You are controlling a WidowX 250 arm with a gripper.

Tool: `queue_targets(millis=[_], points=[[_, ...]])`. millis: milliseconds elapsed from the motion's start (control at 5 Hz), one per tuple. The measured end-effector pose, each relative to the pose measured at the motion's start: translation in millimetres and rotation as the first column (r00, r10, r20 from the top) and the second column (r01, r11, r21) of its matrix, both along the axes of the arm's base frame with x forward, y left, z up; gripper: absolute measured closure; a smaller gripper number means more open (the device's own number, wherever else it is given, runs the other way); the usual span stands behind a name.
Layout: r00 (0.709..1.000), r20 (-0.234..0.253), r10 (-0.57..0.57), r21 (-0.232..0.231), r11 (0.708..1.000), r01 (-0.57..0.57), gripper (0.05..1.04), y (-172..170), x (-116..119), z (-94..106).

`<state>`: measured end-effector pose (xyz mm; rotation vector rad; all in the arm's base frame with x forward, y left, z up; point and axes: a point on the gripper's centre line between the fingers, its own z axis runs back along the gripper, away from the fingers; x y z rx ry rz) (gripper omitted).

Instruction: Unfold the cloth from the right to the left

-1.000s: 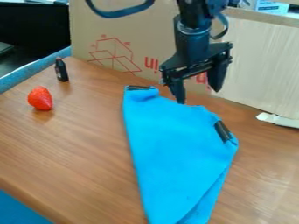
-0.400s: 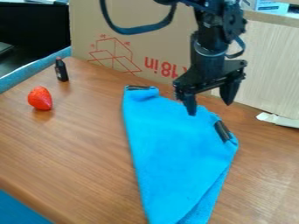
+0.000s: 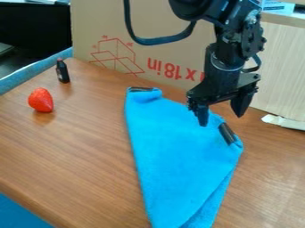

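Observation:
My gripper hangs open above the upper right part of the blue cloth, near the black clip on its right edge, with nothing held between its fingers. The blue cloth lies folded on the wooden table, wide at the back and narrowing toward the front, with an overlapping layer along its lower right edge. One black clip sits at its right corner and another black clip at its back left corner.
On the wooden table, a red strawberry and a small dark bottle stand at the left. A cardboard box borders the back, with a light panel at the right and a torn white piece below it.
The gripper has moved right and toward the front, from the cloth's back edge to near its right clip. The cloth, strawberry and bottle have stayed in place.

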<state>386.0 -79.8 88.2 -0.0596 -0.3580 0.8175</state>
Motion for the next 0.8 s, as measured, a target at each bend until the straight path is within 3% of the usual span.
queue_targets(millis=[800], points=[[1.000,-0.019,0.010,0.058,0.998,-0.009,0.083,0,6,-27.6]])
